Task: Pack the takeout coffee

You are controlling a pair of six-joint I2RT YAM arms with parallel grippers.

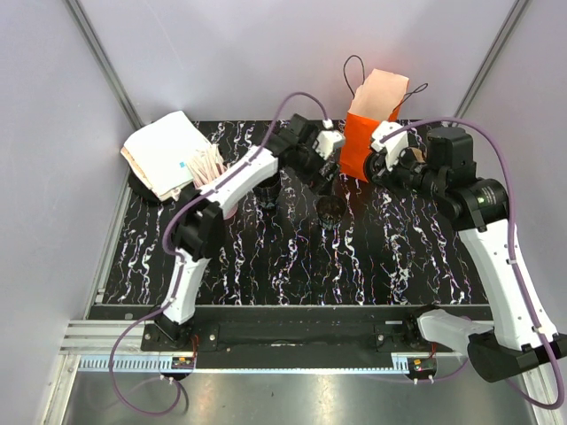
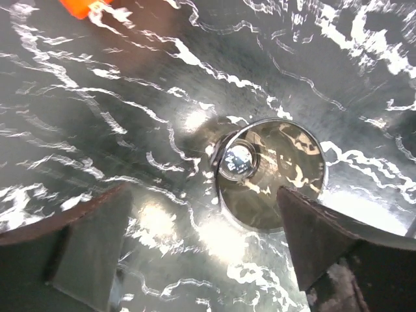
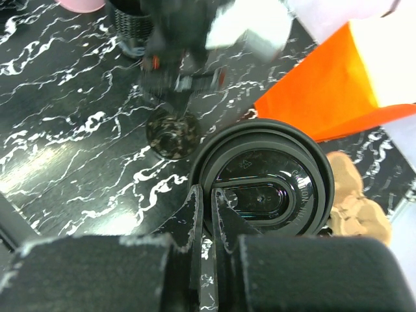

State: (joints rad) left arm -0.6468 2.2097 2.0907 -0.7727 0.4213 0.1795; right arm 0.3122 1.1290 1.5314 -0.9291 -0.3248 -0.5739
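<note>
The right tool [image 3: 206,205] is closed, pinching the rim of a loose black cup [image 3: 266,172] lid, which is just beside the orange bag [image 3: 331,91] near the table's [image 1: 399,257] far edge. The left tool [image 2: 205,208] stands wide open above a lidless cup [image 2: 273,172] mid-table.

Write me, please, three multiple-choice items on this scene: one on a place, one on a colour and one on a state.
1. On the table, the lidless cup stands: A at the near edge; B below the left gripper; C on a stack of paper.
2. The bag is: A white; B green; C orange.
3. The left gripper is: A open; B shut on the lidless cup; C out of view.
Key: 1 B, the left wrist view looks down on it; 2 C, orange in the top view; 3 A, its fingers stand wide apart.
</note>
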